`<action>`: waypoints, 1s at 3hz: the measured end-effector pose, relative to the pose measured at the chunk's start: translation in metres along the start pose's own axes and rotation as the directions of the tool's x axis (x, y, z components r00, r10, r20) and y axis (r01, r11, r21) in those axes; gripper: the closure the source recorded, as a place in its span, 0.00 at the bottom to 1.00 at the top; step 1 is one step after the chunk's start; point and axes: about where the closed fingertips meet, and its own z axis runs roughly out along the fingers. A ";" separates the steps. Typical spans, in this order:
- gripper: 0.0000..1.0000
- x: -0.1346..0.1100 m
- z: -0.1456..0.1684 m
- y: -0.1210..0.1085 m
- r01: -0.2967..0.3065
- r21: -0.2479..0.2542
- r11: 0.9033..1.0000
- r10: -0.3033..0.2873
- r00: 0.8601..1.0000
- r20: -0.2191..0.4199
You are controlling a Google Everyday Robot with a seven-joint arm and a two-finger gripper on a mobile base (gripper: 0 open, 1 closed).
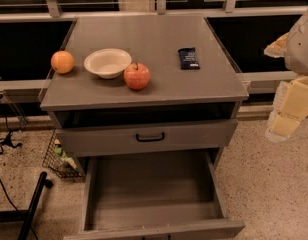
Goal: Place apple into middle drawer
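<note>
The red apple [137, 76] with yellowish patches and a short stem stands on the grey cabinet top [159, 34], near its front edge, just right of a white bowl. The middle drawer [151, 184] is pulled wide open below; its grey floor holds nothing. My gripper [290, 108] is at the right edge of the camera view, beside the cabinet's right side, well away from the apple and above the floor. It holds nothing that I can see.
An orange fruit [62, 62] sits at the top's left edge, next to the white bowl [107, 62]. A dark snack packet [188, 58] lies at the right. The upper drawer front with black handle [150, 137] overhangs the open drawer. A wire basket [59, 159] and a black pole [34, 204] stand at the left.
</note>
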 end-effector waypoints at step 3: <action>0.00 -0.049 0.042 -0.024 -0.047 0.012 0.999 0.046 0.993 0.108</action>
